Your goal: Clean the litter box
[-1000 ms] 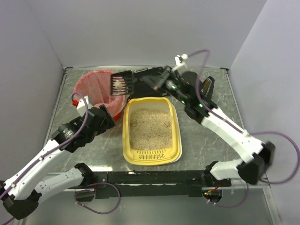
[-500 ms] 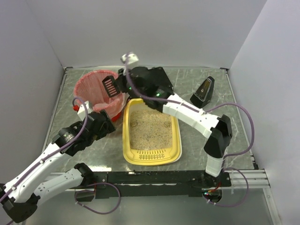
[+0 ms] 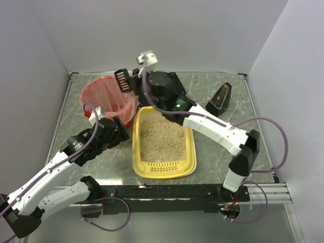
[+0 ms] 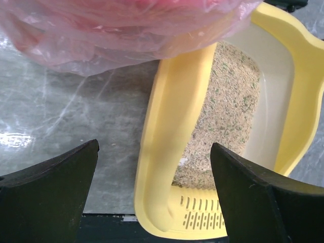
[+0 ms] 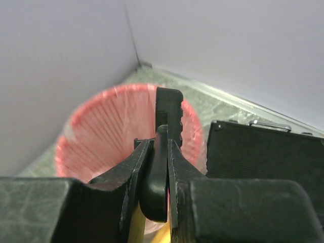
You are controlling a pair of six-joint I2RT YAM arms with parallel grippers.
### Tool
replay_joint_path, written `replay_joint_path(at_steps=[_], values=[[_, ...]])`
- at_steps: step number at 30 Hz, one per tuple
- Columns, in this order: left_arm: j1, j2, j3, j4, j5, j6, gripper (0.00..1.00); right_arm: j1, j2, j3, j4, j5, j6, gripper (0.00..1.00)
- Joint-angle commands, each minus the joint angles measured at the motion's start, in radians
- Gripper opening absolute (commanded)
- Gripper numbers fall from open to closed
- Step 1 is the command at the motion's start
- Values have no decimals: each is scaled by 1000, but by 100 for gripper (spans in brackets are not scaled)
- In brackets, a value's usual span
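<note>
- We see the table [image 3: 210,157], a marbled grey-green slab, carrying everything.
- The litter box [image 3: 137,152] lies flat at the table's middle, with its slotted strip toward the arm bases and beige litter inside.
- The pink-lined bin [image 3: 104,101] stands upright just beside the box's far left corner.
- A flat black case [image 5: 258,147] lies behind the box, beside the bin.
- The right gripper [image 5: 161,152] is clamped on the handle of a black slotted scoop [image 3: 123,80], over the bin's far rim.
- The left gripper [image 4: 154,146] has its 2 fingers spread wide, holding nothing, over the box's left rim.
</note>
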Motion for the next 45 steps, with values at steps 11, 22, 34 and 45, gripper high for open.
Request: replay_joint_path(at_steps=[11, 22, 34, 45], values=[[18, 141, -3, 204, 152, 95, 97, -211, -651, -376, -523, -110, 650, 0], [35, 230, 17, 289, 195, 139, 97, -239, -509, -476, -751, -243, 817, 0], [54, 295, -4, 353, 255, 141, 97, -222, -190, -353, -799, -2, 988, 0], [61, 312, -29, 385, 288, 138, 97, -214, -145, -449, -576, -89, 910, 0]])
